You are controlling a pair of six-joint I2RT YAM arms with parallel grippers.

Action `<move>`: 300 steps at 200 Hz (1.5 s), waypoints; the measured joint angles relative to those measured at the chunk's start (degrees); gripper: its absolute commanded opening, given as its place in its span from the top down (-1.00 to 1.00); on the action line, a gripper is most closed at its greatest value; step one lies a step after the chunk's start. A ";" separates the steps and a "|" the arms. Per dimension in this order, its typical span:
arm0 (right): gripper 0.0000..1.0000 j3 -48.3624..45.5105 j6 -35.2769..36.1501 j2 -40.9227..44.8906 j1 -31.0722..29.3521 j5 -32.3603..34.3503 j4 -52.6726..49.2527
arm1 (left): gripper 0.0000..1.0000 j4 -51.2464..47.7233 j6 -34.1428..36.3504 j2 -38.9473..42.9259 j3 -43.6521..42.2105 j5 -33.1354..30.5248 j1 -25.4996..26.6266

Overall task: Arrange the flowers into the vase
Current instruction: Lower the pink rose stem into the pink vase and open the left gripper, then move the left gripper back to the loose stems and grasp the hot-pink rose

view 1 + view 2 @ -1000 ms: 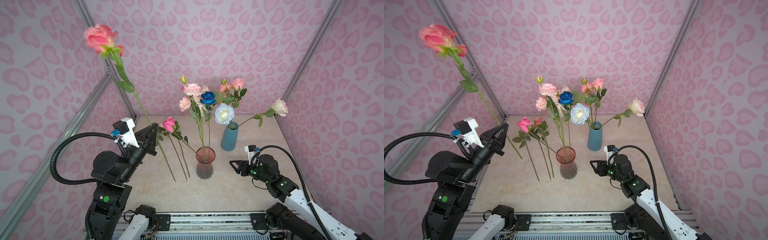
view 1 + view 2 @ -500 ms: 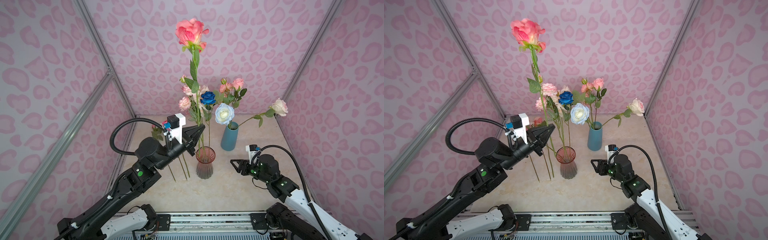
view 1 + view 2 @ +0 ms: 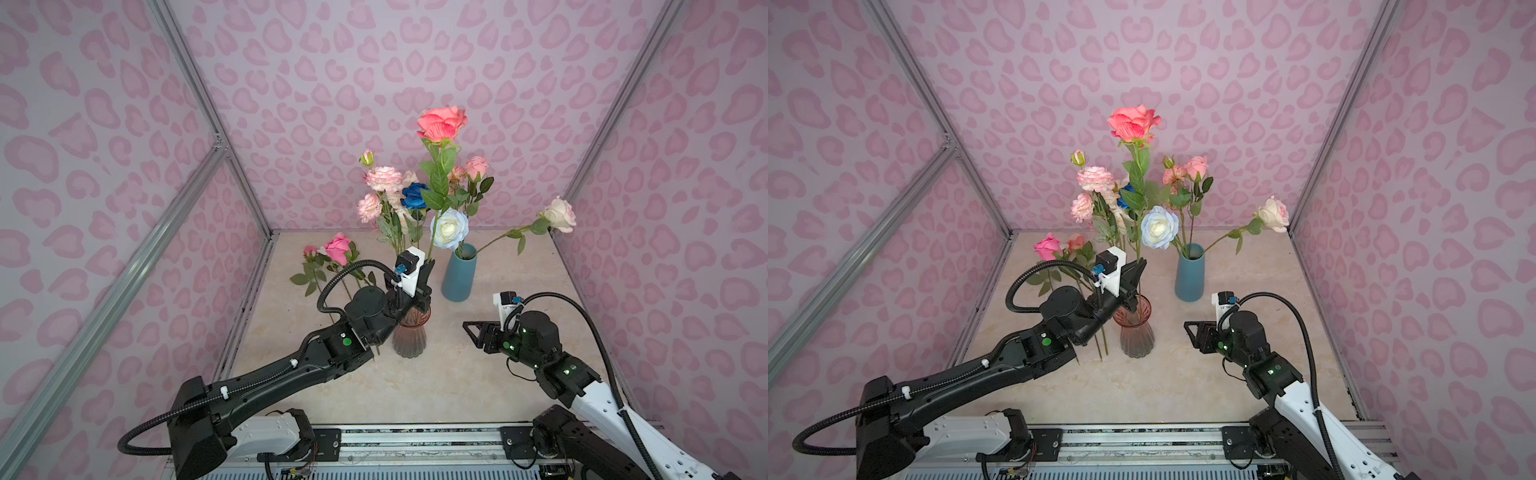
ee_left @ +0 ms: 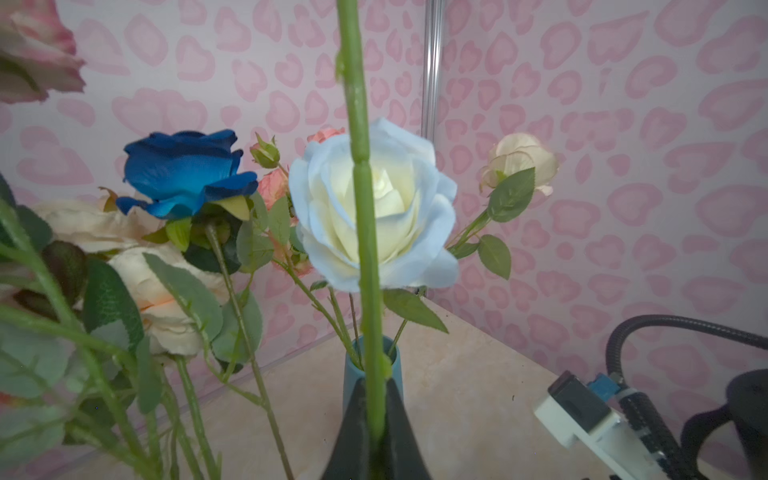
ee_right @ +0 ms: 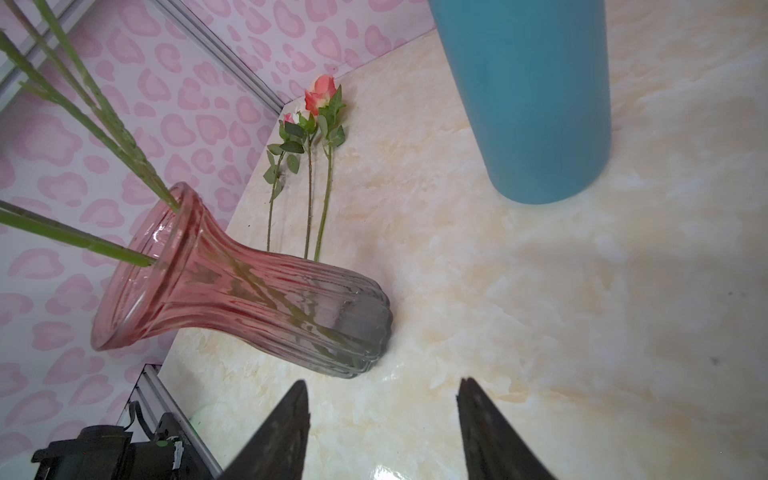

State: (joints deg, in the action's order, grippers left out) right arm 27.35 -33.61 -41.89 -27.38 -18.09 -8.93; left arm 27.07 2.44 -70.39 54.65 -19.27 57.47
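Note:
My left gripper (image 3: pixel 428 269) (image 3: pixel 1140 267) (image 4: pixel 376 386) is shut on the green stem (image 4: pixel 365 208) of a tall pink rose (image 3: pixel 441 124) (image 3: pixel 1133 121), held upright just above the pink glass vase (image 3: pixel 410 336) (image 3: pixel 1137 332) (image 5: pixel 232 286). Several flowers stand in that vase, among them a dark blue bloom (image 4: pixel 187 170). A few more flowers (image 3: pixel 338 249) (image 5: pixel 320 99) lie on the table at the back left. My right gripper (image 3: pixel 469 328) (image 3: pixel 1190 328) (image 5: pixel 382 390) is open and empty, low to the right of the vase.
A blue vase (image 3: pixel 459 274) (image 3: pixel 1190 274) (image 5: pixel 528 95) behind the glass one holds a pale blue-white rose (image 4: pixel 374 203) and a cream rose (image 3: pixel 559 214) leaning right. Pink patterned walls close in three sides. A metal rail (image 3: pixel 415 440) runs along the front.
The left arm has swung from the left wall to the middle with the pink rose, which now stands upright over the glass vase. The right arm has not moved.

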 measured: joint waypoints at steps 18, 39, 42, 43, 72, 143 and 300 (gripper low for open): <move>-0.17 0.00 0.20 0.07 0.09 0.00 -0.07 | 0.85 0.00 -0.61 -0.35 -1.79 -1.62 0.07; -0.17 0.00 0.35 0.11 0.13 -0.07 -0.15 | 0.57 0.00 -1.95 -0.35 -2.82 -3.28 0.26; -0.17 0.00 0.35 0.11 0.15 -0.13 -0.15 | 0.54 0.07 -2.34 -0.35 -2.99 -3.41 0.28; -0.17 0.00 0.35 0.11 0.15 -0.13 -0.15 | 0.53 0.07 -2.45 -0.35 -3.04 -3.45 0.28; -0.17 0.00 0.35 -0.17 0.17 -0.37 -0.13 | 0.32 -0.39 -4.46 -0.13 -4.94 -5.05 0.35; -0.17 0.00 0.15 -0.35 0.24 -1.05 -0.09 | 0.29 -5.40 -7.30 4.09 -3.98 -5.14 1.66; -0.20 0.72 1.03 -0.39 0.28 -1.46 -1.36 | 0.09 -61.51 -30.32 29.90 4.52 -15.54 -33.90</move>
State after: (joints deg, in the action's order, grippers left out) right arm 28.08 -32.58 -42.28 -27.09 -19.55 -10.28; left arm -34.44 -27.88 -40.49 59.18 -34.81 23.57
